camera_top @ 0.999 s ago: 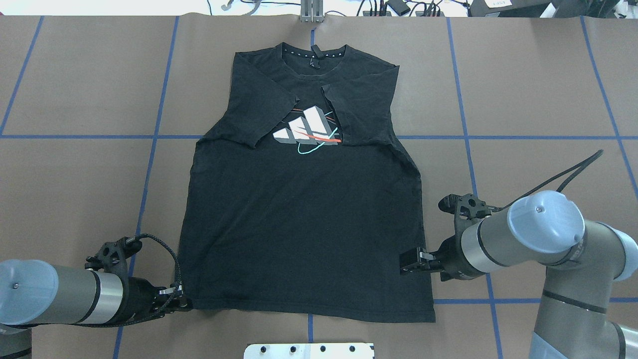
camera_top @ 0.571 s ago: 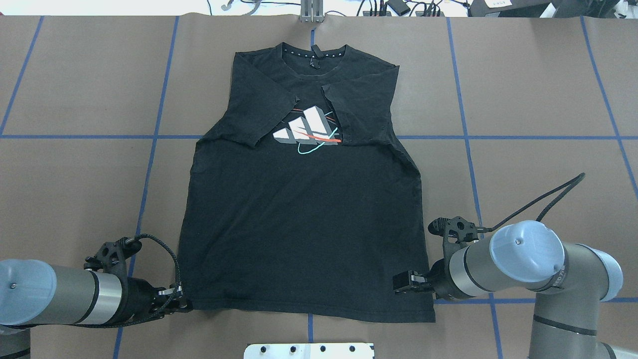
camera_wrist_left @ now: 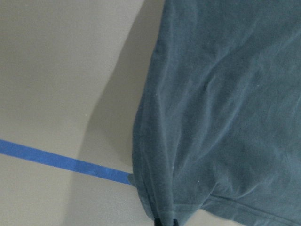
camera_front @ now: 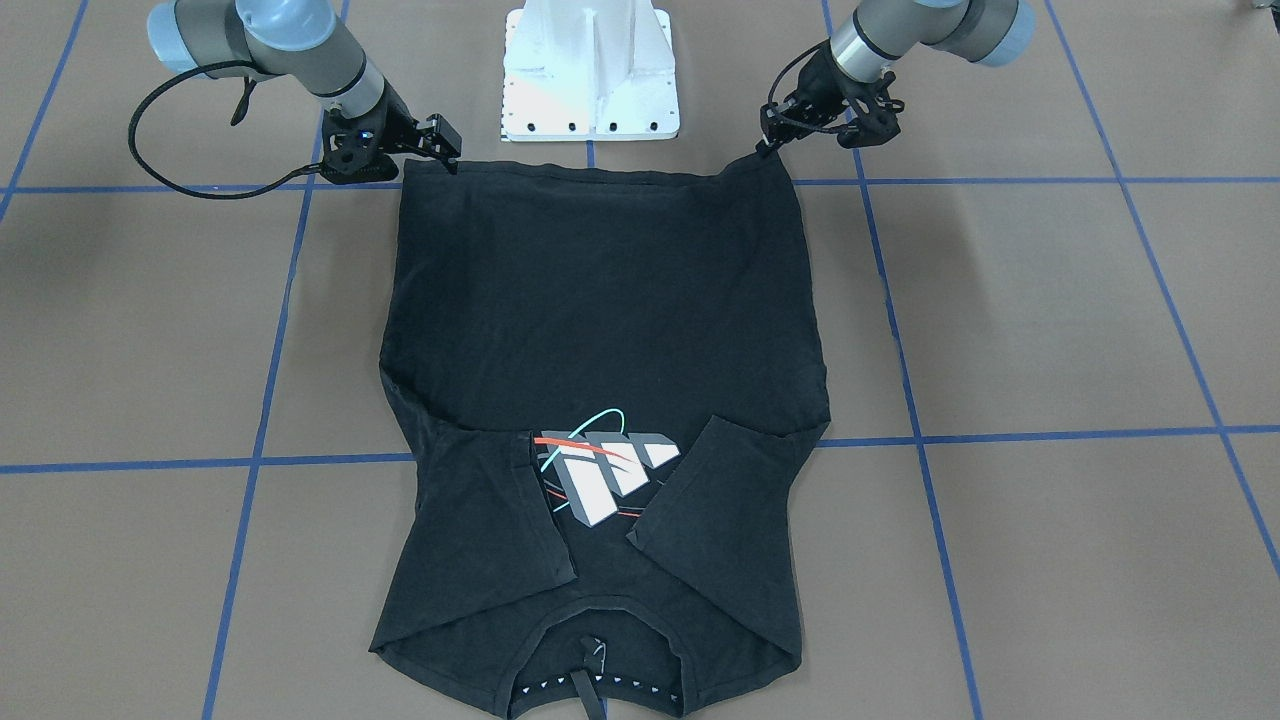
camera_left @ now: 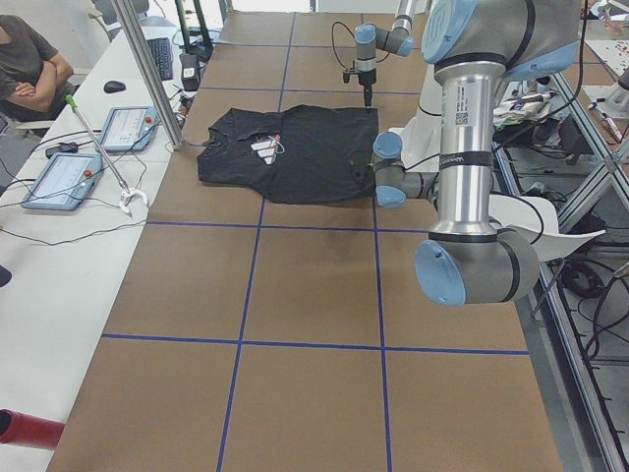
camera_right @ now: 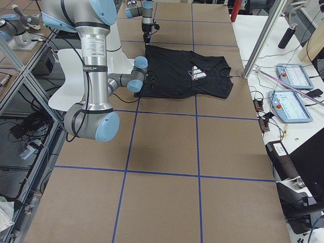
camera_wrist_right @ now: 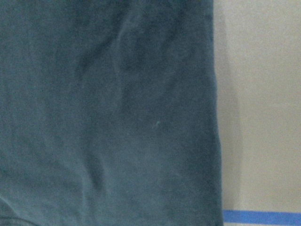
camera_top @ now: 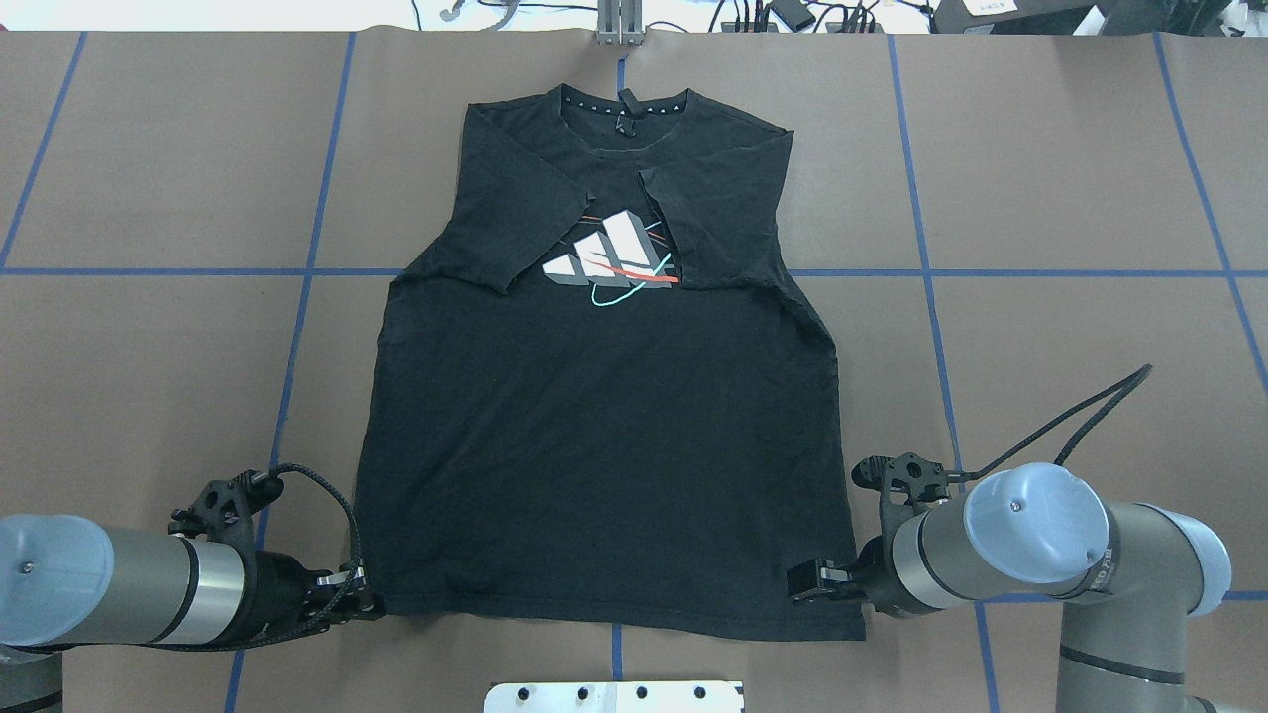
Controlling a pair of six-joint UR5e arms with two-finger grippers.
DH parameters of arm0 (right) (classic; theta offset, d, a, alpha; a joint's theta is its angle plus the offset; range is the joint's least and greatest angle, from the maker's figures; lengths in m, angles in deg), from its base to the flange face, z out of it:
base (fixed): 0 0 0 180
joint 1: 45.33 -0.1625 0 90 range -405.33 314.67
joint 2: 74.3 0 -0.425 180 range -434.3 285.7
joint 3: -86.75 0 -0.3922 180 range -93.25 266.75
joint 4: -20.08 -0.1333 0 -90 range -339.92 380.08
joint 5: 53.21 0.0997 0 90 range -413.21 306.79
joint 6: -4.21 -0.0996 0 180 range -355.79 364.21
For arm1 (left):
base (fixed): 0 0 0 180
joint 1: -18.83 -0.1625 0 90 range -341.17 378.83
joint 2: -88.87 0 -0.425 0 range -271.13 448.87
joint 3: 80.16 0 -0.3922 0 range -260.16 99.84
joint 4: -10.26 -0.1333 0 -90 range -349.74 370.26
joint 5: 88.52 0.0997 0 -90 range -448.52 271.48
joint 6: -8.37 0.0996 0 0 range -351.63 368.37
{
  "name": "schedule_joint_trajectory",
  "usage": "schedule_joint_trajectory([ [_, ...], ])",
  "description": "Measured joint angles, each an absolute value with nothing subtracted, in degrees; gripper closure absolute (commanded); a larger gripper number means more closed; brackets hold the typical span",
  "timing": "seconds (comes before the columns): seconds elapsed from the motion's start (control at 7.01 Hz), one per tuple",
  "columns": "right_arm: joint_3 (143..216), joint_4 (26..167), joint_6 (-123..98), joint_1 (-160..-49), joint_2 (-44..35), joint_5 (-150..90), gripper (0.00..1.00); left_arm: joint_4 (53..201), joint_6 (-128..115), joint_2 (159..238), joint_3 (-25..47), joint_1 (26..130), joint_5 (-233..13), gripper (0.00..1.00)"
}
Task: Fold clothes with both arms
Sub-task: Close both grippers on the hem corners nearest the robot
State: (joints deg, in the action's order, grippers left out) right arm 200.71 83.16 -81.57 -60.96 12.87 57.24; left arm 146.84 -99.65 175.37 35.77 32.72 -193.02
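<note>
Flat on bench (camera_top: 149, 396): black T-shirt (camera_top: 604, 436), hem toward robot, long axis running away. Left claw (camera_top: 369, 600) clenched on left hem corner; right claw (camera_top: 798, 581) over opposite hem side, wide open.

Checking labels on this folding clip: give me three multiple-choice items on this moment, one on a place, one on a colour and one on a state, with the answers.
1. Where on the T-shirt is the left gripper?
A) the collar
B) a hem corner
C) a shoulder seam

2. What colour are the tape lines on the table?
A) blue
B) yellow
C) white

3. How do the sleeves lie?
A) spread outwards
B) folded in over the chest
C) rolled into tubes

Answers:
1 B: it sits at the hem corner on its own side.
2 A: blue lines form a grid on the brown top.
3 B: both sleeves overlap the edges of the chest graphic.
</note>
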Motion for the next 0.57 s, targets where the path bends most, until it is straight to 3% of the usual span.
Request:
schedule_joint_trajectory([
  [0.14, 200.56, 83.18, -81.59, -60.75, 13.13, 57.15, 0.01, 146.84, -99.65, 175.44, 35.77, 32.72, -193.02, 1.00],
  [0.57, 200.40, 83.19, -81.65, -59.86, 13.35, 56.22, 0.27, 146.84, -99.67, 175.51, 35.77, 32.72, -193.02, 1.00],
])
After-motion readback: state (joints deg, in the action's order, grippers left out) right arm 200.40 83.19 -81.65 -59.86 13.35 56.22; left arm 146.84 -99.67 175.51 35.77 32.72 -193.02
